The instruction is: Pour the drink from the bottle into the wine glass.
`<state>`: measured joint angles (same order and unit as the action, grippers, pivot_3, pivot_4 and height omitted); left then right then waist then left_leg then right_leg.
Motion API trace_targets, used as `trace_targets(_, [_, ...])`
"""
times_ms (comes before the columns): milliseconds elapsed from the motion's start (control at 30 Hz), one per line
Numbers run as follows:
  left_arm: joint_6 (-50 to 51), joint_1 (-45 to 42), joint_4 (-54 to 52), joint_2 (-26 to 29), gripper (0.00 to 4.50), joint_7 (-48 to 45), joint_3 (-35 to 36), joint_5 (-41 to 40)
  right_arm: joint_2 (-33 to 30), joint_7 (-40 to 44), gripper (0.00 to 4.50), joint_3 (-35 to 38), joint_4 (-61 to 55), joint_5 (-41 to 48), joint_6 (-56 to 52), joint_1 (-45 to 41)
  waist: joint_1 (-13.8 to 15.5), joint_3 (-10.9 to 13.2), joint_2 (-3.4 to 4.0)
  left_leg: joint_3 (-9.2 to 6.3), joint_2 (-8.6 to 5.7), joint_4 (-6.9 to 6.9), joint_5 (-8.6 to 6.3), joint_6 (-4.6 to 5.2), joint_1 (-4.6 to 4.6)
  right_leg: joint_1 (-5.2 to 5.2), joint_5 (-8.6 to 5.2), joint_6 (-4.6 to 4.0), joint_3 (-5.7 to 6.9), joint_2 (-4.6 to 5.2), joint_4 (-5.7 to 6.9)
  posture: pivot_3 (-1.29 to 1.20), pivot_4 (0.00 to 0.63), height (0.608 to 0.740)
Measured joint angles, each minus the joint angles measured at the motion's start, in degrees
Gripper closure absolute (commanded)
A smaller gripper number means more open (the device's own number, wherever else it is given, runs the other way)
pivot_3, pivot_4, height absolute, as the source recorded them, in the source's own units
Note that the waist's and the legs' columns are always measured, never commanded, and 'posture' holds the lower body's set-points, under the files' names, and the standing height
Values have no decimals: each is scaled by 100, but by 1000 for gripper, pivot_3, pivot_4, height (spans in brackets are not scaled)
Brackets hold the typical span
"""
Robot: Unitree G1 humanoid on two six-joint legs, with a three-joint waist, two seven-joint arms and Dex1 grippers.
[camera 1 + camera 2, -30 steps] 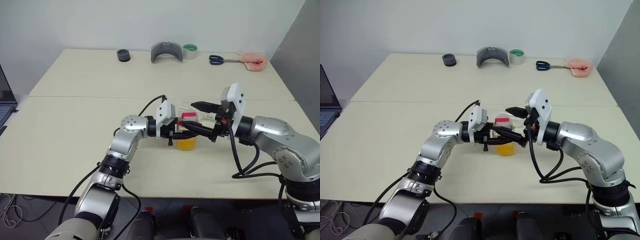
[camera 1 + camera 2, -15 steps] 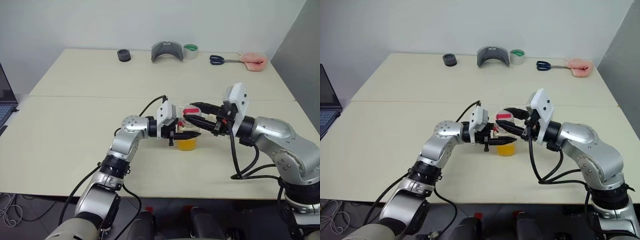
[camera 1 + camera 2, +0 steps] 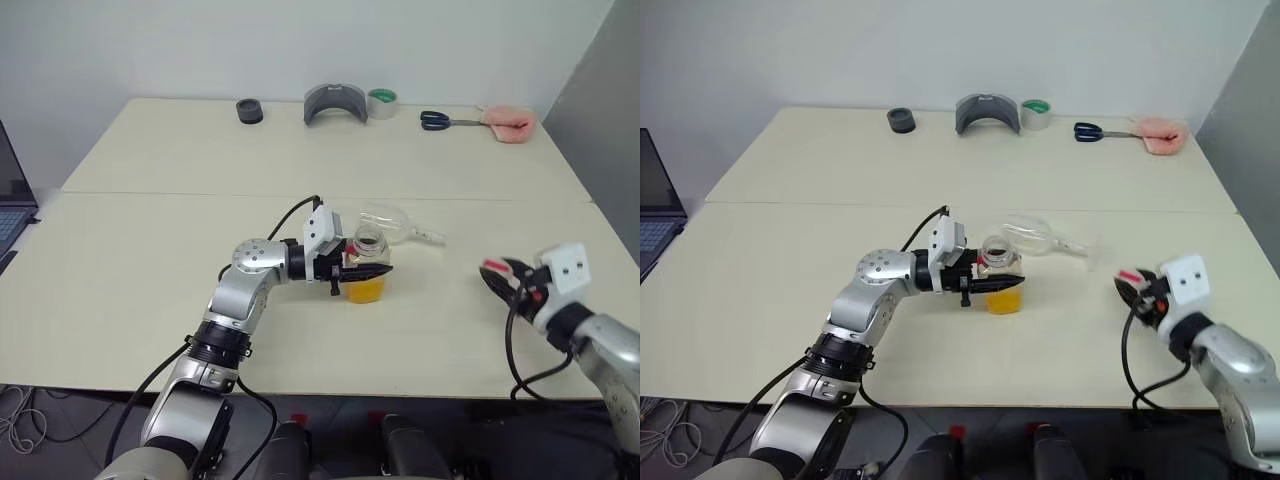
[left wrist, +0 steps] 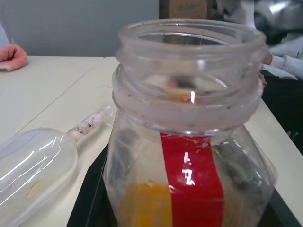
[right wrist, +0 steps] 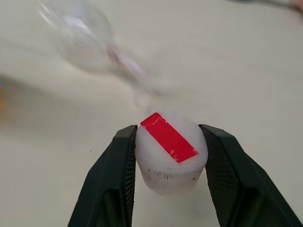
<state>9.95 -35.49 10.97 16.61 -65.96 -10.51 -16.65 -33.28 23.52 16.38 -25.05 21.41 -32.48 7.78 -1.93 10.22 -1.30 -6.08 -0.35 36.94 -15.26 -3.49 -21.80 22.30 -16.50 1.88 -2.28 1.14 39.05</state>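
Your left claw [image 3: 368,268] is clamped on the bottle [image 3: 368,262], upright and uncapped at mid-bench [image 3: 150,250], with the drink [image 3: 366,288] low inside. Your right claw [image 5: 166,163] grips the white cap [image 5: 170,150] with its red stripe, well right of the bottle. The wine glass [image 3: 392,222] lies on its side just beyond the bottle.

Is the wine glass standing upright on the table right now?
No, the wine glass lies on its side on the table, just behind the bottle.
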Motion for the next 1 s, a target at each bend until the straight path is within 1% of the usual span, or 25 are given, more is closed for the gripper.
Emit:
trace_targets(100, [75,89,-160,24,2811,34,0,-37,274,-97,1747,-19,463,-208,187,272,-24,-1,3,2,5,-1,0,0,5,0,0,0,-3,-7,3,0,150,740])
trace_targets(267, [142,141,-246,139,2811,180,92,-81,423,-128,23,68,549,-170,151,151,-31,0,12,1,3,0,0,0,4,-1,0,0,-2,-7,2,0,150,740])
trace_targets(367, [265,144,-358,199,2811,373,227,-133,293,-3,0,167,432,-21,33,39,-13,3,17,-1,0,2,0,0,1,-1,0,0,-2,-4,0,0,150,740])
trace_targets(500, [398,142,-435,316,2811,1001,707,-134,-376,449,0,382,-48,251,-131,-53,-6,4,18,-2,3,0,0,0,2,-2,0,1,1,-5,-3,0,150,740])
trace_targets(600, [432,136,-421,379,2811,1708,1073,-5,-600,833,0,269,-687,943,-536,-594,-36,4,18,-1,6,1,0,0,5,-3,0,1,-1,-7,-1,0,150,740])
trace_targets(667, [446,125,-359,423,2811,2120,1216,121,-754,1024,0,-18,-1062,1320,-790,-1050,-33,4,17,-8,5,1,0,0,3,-4,0,1,6,-7,-3,0,150,740])
trace_targets(733, [470,71,-104,543,2811,2796,1444,356,-736,1146,0,-708,-1195,1489,-1007,-1902,-46,9,9,-8,6,2,0,0,3,-3,0,2,7,-7,-4,0,150,740])
trace_targets(767, [474,60,-28,591,2811,2998,1524,422,-684,1168,0,-921,-1202,1507,-1043,-2137,-40,10,8,-13,4,2,0,0,2,-4,0,1,10,-7,-3,0,150,740])
trace_targets(833, [475,0,285,775,2811,3473,1761,577,-458,1235,0,-1656,-1022,1374,-1090,-2826,-46,14,1,-14,4,1,0,0,-1,0,0,1,13,-7,-4,0,150,740])
trace_targets(1000, [485,-255,1136,1021,2811,4133,2246,633,369,1122,0,-2958,-87,609,-954,-3815,22,15,-4,-18,-5,6,2,-5,-11,5,1,0,21,9,-6,0,150,740])
